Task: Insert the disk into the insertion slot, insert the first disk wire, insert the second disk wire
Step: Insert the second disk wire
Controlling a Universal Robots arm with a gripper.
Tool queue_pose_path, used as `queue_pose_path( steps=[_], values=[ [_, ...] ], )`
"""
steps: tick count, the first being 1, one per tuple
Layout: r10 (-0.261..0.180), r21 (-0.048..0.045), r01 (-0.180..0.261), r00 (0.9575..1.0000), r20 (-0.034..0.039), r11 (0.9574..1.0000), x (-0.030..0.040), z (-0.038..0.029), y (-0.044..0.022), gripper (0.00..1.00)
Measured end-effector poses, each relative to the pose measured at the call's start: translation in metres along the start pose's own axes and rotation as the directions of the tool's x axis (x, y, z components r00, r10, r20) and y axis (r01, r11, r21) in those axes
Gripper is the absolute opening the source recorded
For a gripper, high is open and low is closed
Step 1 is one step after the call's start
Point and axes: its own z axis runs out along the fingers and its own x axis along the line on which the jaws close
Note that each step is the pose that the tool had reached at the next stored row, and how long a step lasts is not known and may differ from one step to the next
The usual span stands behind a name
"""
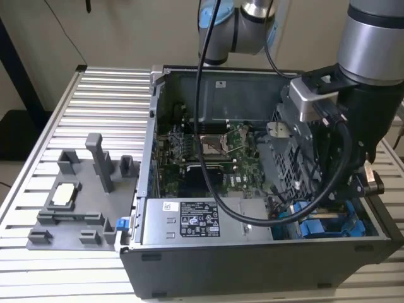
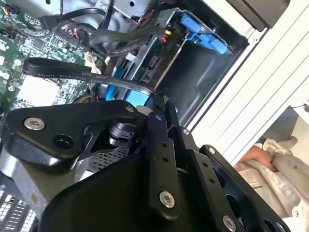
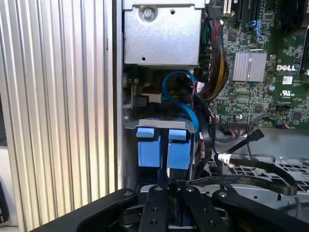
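In the exterior view, the arm is seen lowered into the open computer case point(image 1: 265, 265) at the corner on the exterior view's right, beside the perforated drive cage point(image 1: 297, 158). The gripper point(image 1: 353, 202) is hidden behind the wrist and black cables, so its opening cannot be told here. Just below it, the blue frame of the disk point(image 1: 322, 226) is seen lying in the insertion slot point(image 1: 372, 227). Well apart from the gripper, toward the exterior view's left, a grey fixture tray point(image 1: 69, 208) rests on the ribbed counter point(image 1: 107, 95).

In the second wrist view, the gripper's black linkage point(image 2: 159, 159) fills the foreground, and its fingers are drawn close together. Something is very likely pinched between them. A flat black cable point(image 2: 82, 75) is seen running into the fingertips and held there, with blue tabs point(image 2: 203, 36) further beyond.

In the first wrist view, the disk's two blue tabs point(image 3: 161, 147) are seen directly ahead of the gripper point(image 3: 175, 193), with a blue wire point(image 3: 181, 96) looping beyond them and the motherboard point(image 3: 260, 63) off to one side.
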Motion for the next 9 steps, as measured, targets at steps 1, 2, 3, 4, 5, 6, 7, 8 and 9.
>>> queue_pose_path(
  steps=[1,2,3,4,5,6,7,8,9],
  values=[
    [0.000,-0.0020,0.000,1.0000,0.0000,1.0000,0.0018,0.0005,-0.0021,0.16],
    [0.000,-0.0040,0.000,1.0000,0.0001,1.0000,0.0037,0.0010,-0.0041,0.16],
    [-0.001,-0.0059,0.001,1.0000,0.0003,1.0000,0.0049,0.0013,-0.0053,0.16],
    [-0.001,-0.0061,0.001,1.0000,0.0003,1.0000,0.0049,0.0014,-0.0054,0.16],
    [-0.001,-0.0061,0.001,1.0000,0.0003,1.0000,0.0050,0.0013,-0.0054,0.16],
    [-0.001,-0.0061,0.001,1.0000,0.0003,1.0000,0.0050,0.0013,-0.0054,0.16],
    [0.000,-0.0061,0.000,1.0000,0.0010,1.0000,0.0050,0.0013,-0.0054,0.16],
    [0.000,-0.0061,0.000,1.0000,0.0053,1.0000,0.0050,0.0012,-0.0054,0.16],
    [0.001,-0.0058,-0.001,0.9999,0.0151,1.0000,0.0050,0.0014,-0.0054,0.16]
  ],
)
